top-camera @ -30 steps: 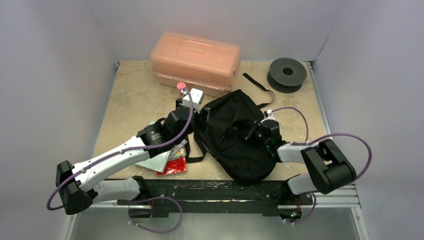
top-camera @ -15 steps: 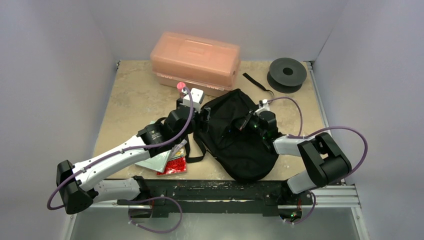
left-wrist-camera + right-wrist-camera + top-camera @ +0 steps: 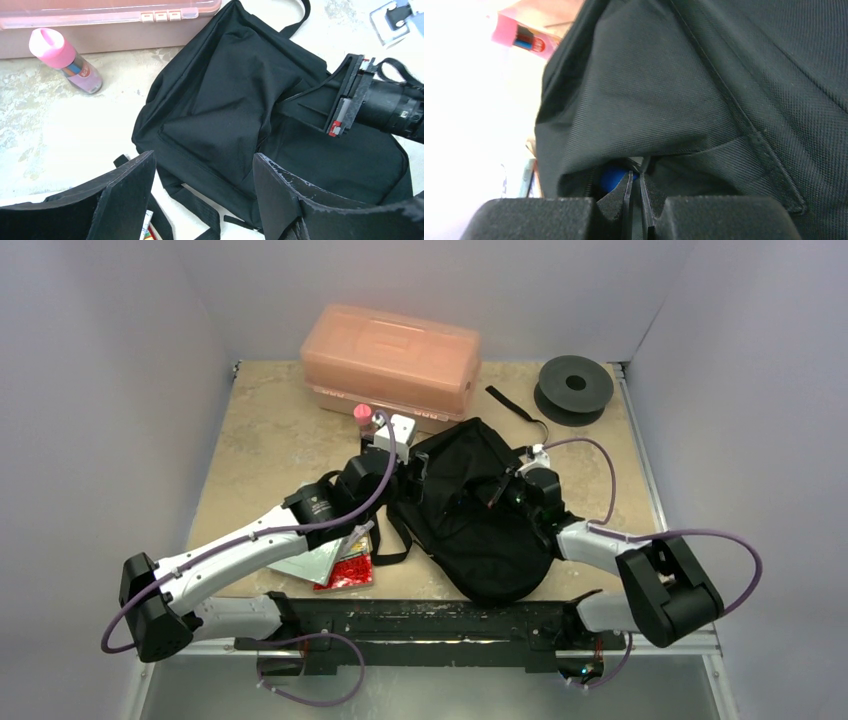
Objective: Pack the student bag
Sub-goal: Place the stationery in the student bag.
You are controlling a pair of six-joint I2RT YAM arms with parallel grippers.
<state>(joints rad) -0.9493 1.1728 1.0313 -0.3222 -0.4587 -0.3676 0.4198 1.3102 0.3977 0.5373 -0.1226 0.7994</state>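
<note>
Since the bottle (image 3: 65, 60) lies left, just beside the box (image 3: 390, 350), not yet packed, your L gripper (image 3: 202, 170) hangs wide & empty over the near-left edge of the bag (image 3: 490, 550), prob. free to fetch it. Bag sits mid-table. R gripper (image 3: 635, 195) is pinched nearly shut on bag fabric by the zip, prob. holding the mouth open for loading.

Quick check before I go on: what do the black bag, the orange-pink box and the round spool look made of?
The student bag: matte woven fabric, likely synthetic; weave and soft folds show close up. The box: rigid translucent plastic, slightly glossy; moulded lid and latches. The spool: smooth black, probably plastic; too far to be sure.
</note>
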